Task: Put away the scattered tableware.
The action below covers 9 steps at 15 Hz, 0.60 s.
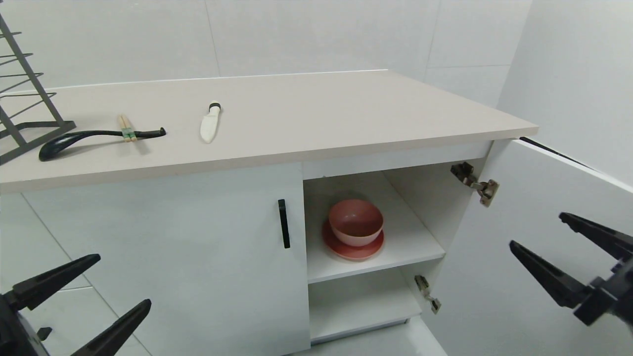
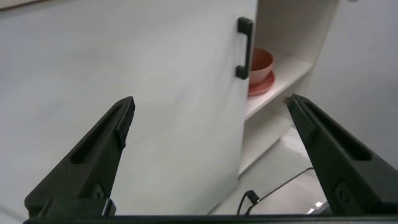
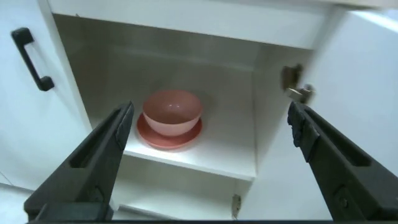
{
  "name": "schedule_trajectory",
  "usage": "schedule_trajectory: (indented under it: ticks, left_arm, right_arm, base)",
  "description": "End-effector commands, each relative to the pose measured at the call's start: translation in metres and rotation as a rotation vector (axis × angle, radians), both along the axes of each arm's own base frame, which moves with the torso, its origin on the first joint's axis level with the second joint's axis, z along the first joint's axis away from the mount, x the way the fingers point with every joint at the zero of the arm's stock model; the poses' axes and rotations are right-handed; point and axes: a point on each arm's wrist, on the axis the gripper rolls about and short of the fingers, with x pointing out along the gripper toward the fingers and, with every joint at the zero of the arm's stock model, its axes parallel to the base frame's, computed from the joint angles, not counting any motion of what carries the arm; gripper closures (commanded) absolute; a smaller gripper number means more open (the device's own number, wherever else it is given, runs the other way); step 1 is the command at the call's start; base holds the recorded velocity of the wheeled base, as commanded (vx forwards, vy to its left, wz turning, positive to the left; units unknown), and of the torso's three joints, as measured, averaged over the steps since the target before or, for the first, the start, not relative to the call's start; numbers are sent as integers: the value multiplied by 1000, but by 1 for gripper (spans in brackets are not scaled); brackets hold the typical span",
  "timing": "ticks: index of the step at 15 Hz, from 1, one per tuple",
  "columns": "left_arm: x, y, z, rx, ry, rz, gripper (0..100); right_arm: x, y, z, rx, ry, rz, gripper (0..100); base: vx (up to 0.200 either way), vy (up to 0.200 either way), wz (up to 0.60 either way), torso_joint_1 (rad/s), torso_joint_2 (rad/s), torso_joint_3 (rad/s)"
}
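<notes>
A pink bowl (image 1: 355, 221) sits on a red plate (image 1: 352, 248) on the upper shelf of the open cabinet; the bowl (image 3: 171, 111) also faces my right wrist, and shows past the closed door in the left wrist view (image 2: 260, 62). On the countertop lie a black ladle (image 1: 89, 137), a pair of chopsticks (image 1: 126, 128) across its handle, and a white knife with a black end (image 1: 210, 122). My left gripper (image 1: 120, 281) hangs open low at the left, in front of the closed door. My right gripper (image 1: 536, 231) is open at the right, beside the open door.
A dark wire rack (image 1: 22, 94) stands at the counter's far left. The closed left door has a black handle (image 1: 283, 223). The right door (image 1: 544, 207) is swung wide open. A lower shelf (image 1: 356, 301) lies beneath the plate's shelf. White tiled walls close in behind and to the right.
</notes>
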Motion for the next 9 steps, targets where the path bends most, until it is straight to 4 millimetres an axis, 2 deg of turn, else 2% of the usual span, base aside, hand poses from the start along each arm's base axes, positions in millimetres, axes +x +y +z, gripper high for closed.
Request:
schedule_trajectory:
  ticks: [1, 4, 7, 9]
  left_arm:
    - [-14, 5, 1, -9, -52, 40, 0]
    - [-37, 12, -5, -21, -94, 141, 0]
    - [-55, 14, -15, -69, -91, 157, 0]
    - [-69, 16, -26, -80, -91, 163, 0]
  right_arm:
    - [-56, -24, 9, 27, -106, -105, 0]
    - [-93, -34, -3, 11, -155, -243, 0]
    - [-112, -36, -13, 12, -180, -282, 0]
    - [-126, -36, -27, 16, -179, -282, 0]
  base:
    - [0, 0, 0, 0, 0, 0]
    - [0, 0, 0, 0, 0, 0]
    - [0, 0, 0, 0, 0, 0]
    - [0, 0, 0, 0, 0, 0]
